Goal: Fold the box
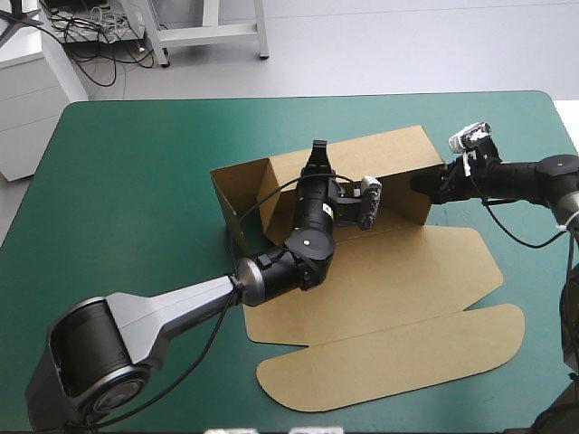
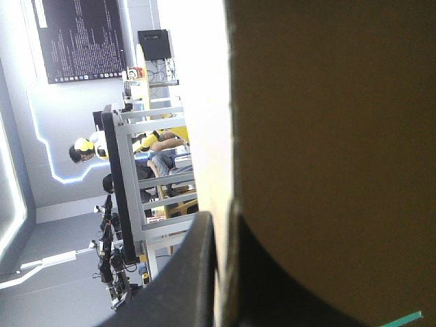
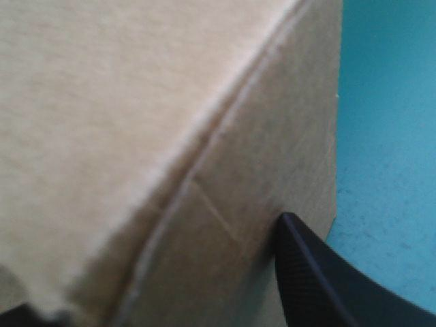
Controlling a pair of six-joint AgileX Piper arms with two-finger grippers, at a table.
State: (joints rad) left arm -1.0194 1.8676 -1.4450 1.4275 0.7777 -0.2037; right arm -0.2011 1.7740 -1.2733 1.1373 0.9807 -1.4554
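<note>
Above: box walls up toward table far edge. Only up close: left gripper pinched on back wall, right gripper spread astride right-end corner.

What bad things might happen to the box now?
1. The left gripper pinches the top edge of the box at its standing back wall. If it slips, the wall might flop down flat.
2. The right gripper sits at that wall's end corner. A hard push there might dent the board or slide the box across the table.
</note>
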